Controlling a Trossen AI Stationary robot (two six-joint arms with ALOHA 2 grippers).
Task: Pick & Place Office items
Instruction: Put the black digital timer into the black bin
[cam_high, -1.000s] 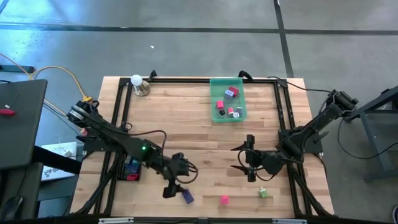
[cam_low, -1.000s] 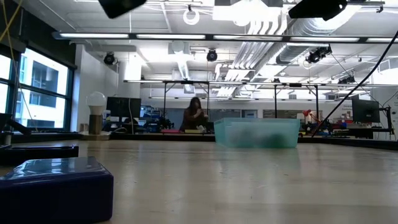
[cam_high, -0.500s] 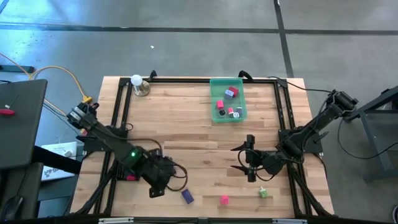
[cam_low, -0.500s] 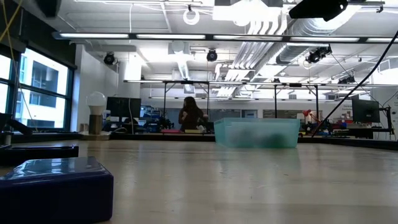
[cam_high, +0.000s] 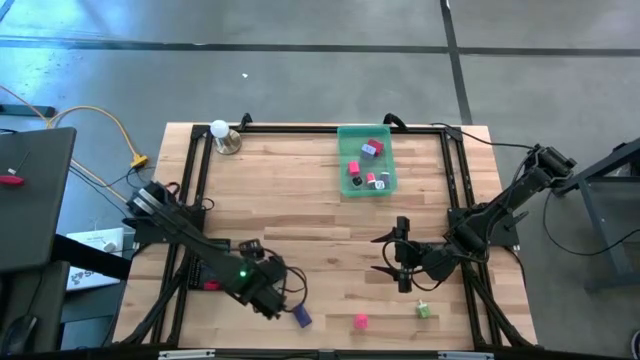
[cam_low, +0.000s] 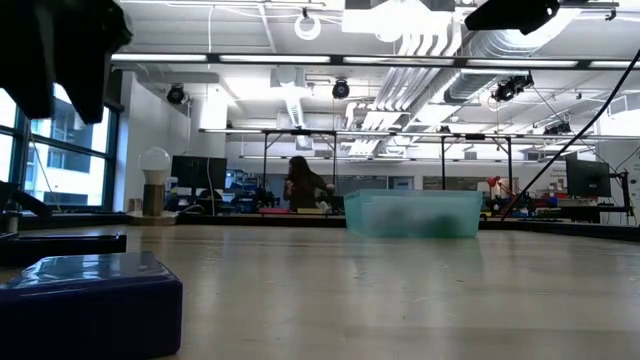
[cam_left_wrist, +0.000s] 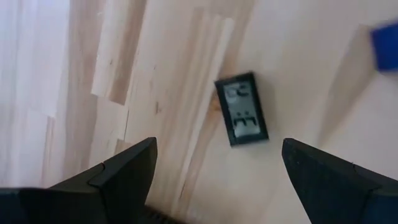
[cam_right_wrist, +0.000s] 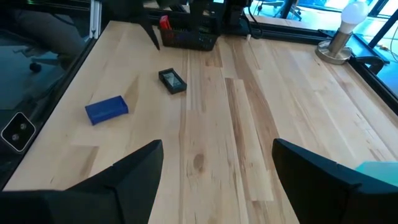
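A small flat black piece (cam_left_wrist: 242, 109) lies on the wood near the table's front left, and my left gripper (cam_left_wrist: 217, 144) hangs open above it, pointing steeply down. In the high view my left gripper (cam_high: 270, 302) hides that piece. A blue block (cam_high: 301, 317) lies just right of it, and shows close up in the low view (cam_low: 90, 300). A pink block (cam_high: 360, 321) and a green block (cam_high: 424, 311) lie near the front edge. My right gripper (cam_high: 378, 254) waits open above the table's right half, with the blue block (cam_right_wrist: 107, 109) and black piece (cam_right_wrist: 172, 81) ahead of it.
A translucent green tray (cam_high: 347, 178) holding several small items stands at the far middle. A white bulb on a metal base (cam_high: 222, 132) sits at the far left corner. A black tray (cam_right_wrist: 186, 38) with a red item stands at the left edge. A black frame (cam_high: 300, 128) borders the table.
My left gripper has swung a little toward the table's left edge and back, sunk toward the table and tipped from a slant to pointing steeply down. Its dark body now shows at the low view's top left. Its jaws have stayed open.
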